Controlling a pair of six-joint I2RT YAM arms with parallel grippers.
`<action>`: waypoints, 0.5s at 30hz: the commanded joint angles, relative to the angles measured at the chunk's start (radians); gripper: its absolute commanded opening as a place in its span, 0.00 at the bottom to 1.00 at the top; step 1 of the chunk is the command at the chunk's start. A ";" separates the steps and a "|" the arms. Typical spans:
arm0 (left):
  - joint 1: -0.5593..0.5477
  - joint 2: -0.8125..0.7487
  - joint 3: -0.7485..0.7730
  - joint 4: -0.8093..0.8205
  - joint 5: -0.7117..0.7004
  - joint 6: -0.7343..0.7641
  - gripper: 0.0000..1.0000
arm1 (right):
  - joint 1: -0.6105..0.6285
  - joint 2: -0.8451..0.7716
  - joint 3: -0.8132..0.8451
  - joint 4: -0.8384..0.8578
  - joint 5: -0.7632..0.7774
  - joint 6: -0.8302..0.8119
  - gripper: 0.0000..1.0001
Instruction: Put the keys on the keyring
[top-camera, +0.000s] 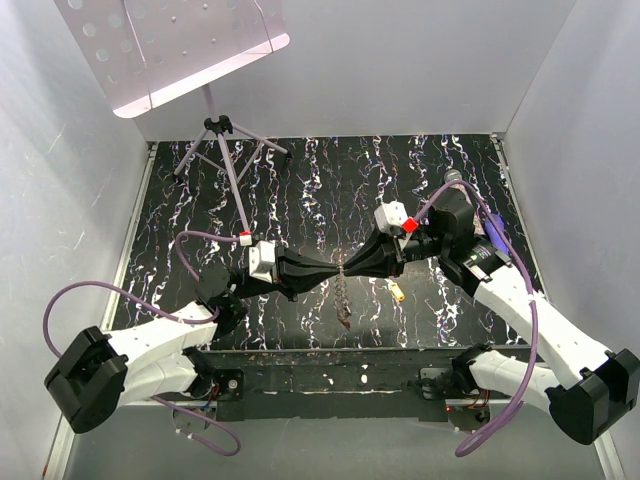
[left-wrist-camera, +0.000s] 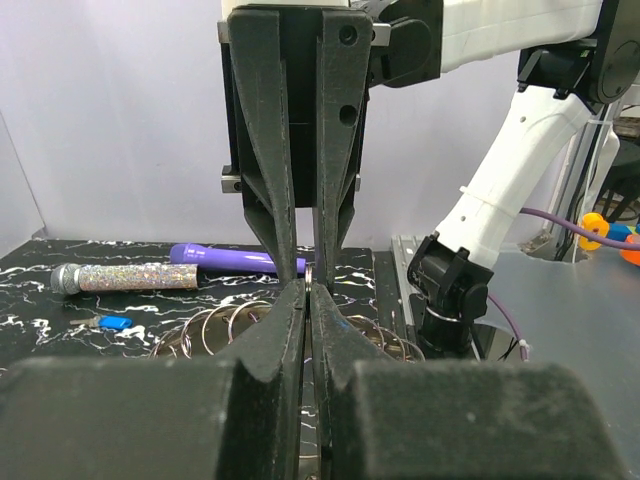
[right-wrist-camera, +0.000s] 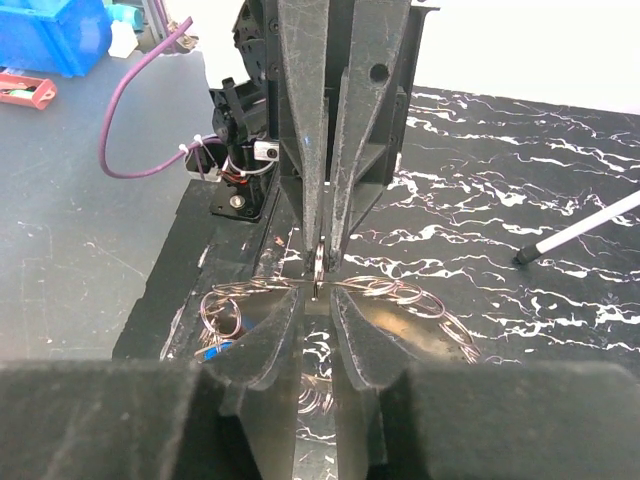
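My two grippers meet tip to tip above the middle of the black marbled table. My left gripper (top-camera: 332, 272) is shut on a thin metal keyring (left-wrist-camera: 309, 274), held upright and edge-on; the ring also shows in the right wrist view (right-wrist-camera: 318, 262). My right gripper (top-camera: 352, 268) faces it with jaws a narrow gap apart around the ring's near edge. A chain of linked rings (top-camera: 344, 305) hangs from the held ring, clear of the table. A yellow-headed key (top-camera: 397, 292) lies right of the chain. A blue-headed key (left-wrist-camera: 115, 323) lies on the table.
A purple marker pen (left-wrist-camera: 232, 258) and a glittery microphone (left-wrist-camera: 125, 277) lie on the table near the right arm. A tripod stand (top-camera: 225, 140) with a perforated panel stands at the back left. Grey walls close in the table.
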 joint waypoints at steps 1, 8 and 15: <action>0.003 0.002 0.013 0.099 -0.038 -0.020 0.00 | 0.013 -0.002 0.029 0.049 -0.005 0.017 0.22; 0.004 0.026 -0.006 0.165 -0.064 -0.058 0.00 | 0.022 0.001 0.030 0.055 0.007 0.026 0.19; 0.003 0.046 -0.018 0.213 -0.073 -0.092 0.00 | 0.028 0.012 0.049 0.096 0.020 0.057 0.11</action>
